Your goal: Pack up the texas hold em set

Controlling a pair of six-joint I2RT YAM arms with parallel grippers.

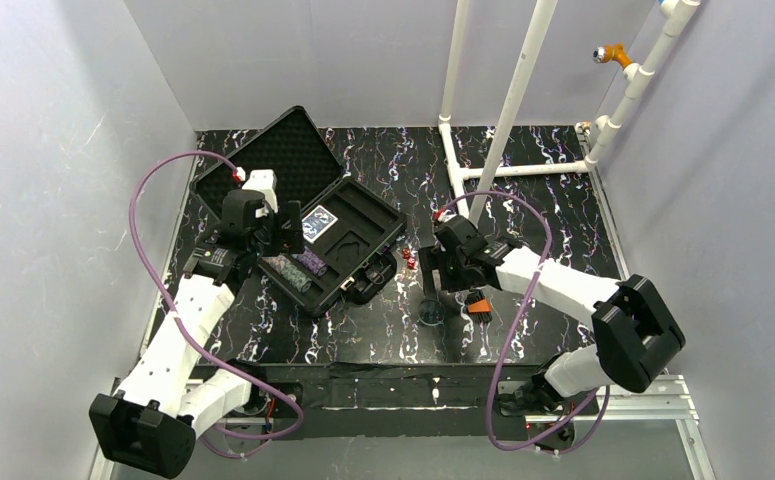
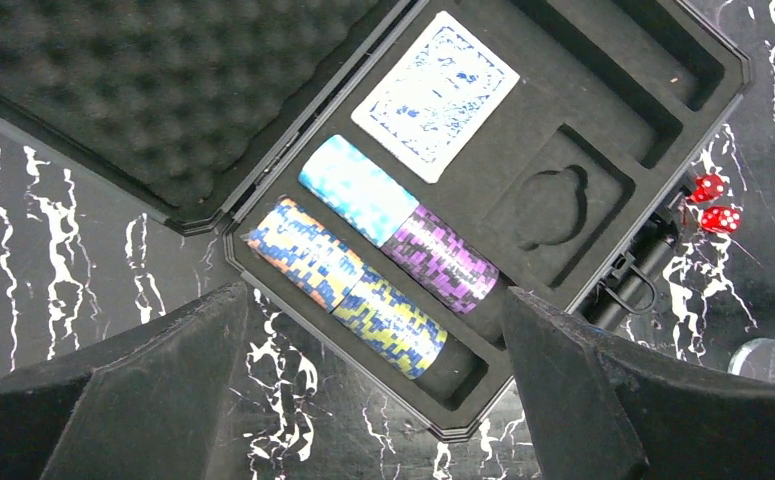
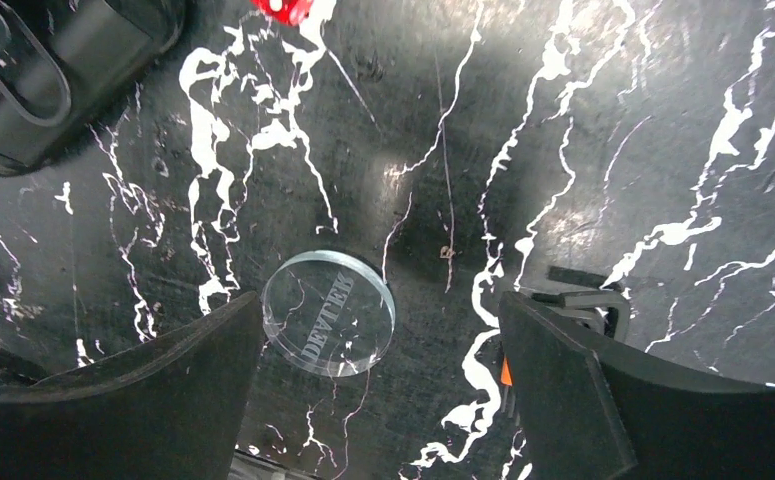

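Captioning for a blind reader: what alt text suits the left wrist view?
Open black case: its moulded tray holds a blue-backed card deck and four chip rolls in two rows, its round recess empty. Two red dice lie on the marbled table beside it; the open jaws of the left gripper frame the bottom.

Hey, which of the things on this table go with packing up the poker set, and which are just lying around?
Poker set: black case, chip rolls, card deck, clear disc, probably the red dice.
Lying about: orange-and-black object, white pipe frame.
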